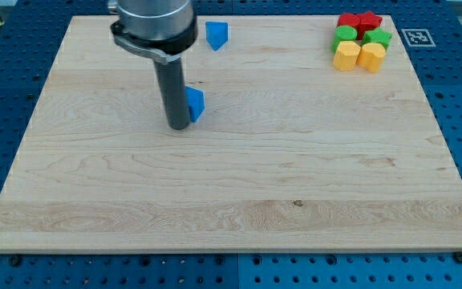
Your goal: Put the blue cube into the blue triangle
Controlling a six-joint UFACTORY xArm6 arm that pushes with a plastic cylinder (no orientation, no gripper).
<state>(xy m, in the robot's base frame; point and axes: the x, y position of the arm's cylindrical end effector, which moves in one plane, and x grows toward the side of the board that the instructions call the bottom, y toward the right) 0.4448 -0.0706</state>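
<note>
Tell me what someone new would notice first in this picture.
First the thick dark rod dropping from the view's top left, my tip touching the left side of a blue block. Another blue block sits nearer the board's top edge. Red, green and yellow blocks cluster tightly in the wooden board's top right corner.

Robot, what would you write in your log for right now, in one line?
my tip | touching blue cube, on its left | blue triangle apart, toward the top | cube not at triangle yet
</note>
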